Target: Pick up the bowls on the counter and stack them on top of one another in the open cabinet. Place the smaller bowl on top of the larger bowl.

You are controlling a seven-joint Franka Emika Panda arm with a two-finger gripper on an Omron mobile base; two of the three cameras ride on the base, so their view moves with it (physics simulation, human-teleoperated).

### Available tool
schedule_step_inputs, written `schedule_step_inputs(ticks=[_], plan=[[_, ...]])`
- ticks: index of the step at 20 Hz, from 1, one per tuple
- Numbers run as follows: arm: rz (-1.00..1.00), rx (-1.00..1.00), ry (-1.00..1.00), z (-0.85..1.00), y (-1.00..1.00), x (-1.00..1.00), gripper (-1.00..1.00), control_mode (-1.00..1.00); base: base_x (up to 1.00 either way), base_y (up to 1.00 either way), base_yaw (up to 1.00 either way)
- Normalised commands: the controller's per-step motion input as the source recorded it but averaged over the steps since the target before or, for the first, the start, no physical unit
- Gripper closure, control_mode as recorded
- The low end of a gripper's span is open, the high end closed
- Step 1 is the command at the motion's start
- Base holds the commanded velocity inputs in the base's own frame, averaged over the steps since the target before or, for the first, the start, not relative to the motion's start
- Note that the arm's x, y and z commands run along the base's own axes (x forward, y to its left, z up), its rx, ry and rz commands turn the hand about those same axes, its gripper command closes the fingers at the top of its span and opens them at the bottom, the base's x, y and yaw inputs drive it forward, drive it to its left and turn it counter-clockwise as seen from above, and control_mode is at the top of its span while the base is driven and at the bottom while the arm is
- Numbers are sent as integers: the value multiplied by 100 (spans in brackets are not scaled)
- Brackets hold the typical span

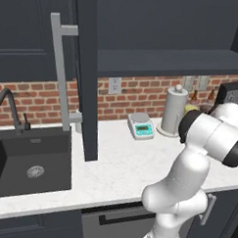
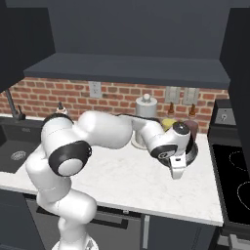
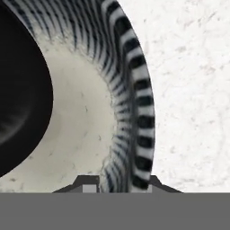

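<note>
Our gripper (image 2: 178, 172) is low over the counter (image 2: 122, 185) at its right end, close to the stove, with the arm stretched across from the left. In the hand view its two dark fingertips (image 3: 88, 182) sit on either side of the rim of the larger bowl (image 3: 130, 103), one inside the bowl and one outside; the jaws straddle the wall with a narrow gap, but we cannot tell whether they are pressing on it yet.

Up close the larger bowl shows a rim and inner wall banded in black and pale grey streaks, with a pale, speckled floor. On the left of the hand view we see a plain glossy black curved shape (image 3: 20, 90) covering part of that pale floor; whether it is the smaller bowl we cannot tell.

From the right base view the larger bowl (image 2: 192, 152) appears as a grey edge behind the hand, resting on the counter near the brick wall. Above, the open cabinet (image 2: 127, 68) has a dark shelf.
</note>
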Motion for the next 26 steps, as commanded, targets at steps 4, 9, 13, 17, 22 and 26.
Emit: schedule_step_inputs(ticks=[4,9,13,17,22,26], plan=[[3,-7,-29,100,48,-72,100,-100,0,0,0],[14,-19,-23,100,88,-94,100,-100,0,0,0],[9,-18,-7,100,72,-100,100,-100,0,0,0],[12,-11,-11,100,62,-89,100,-100,0,0,0],[16,-6,-13,100,53,-53,100,-100,0,0,0],[13,0,-14,100,20,-20,100,-100,0,0,0]])
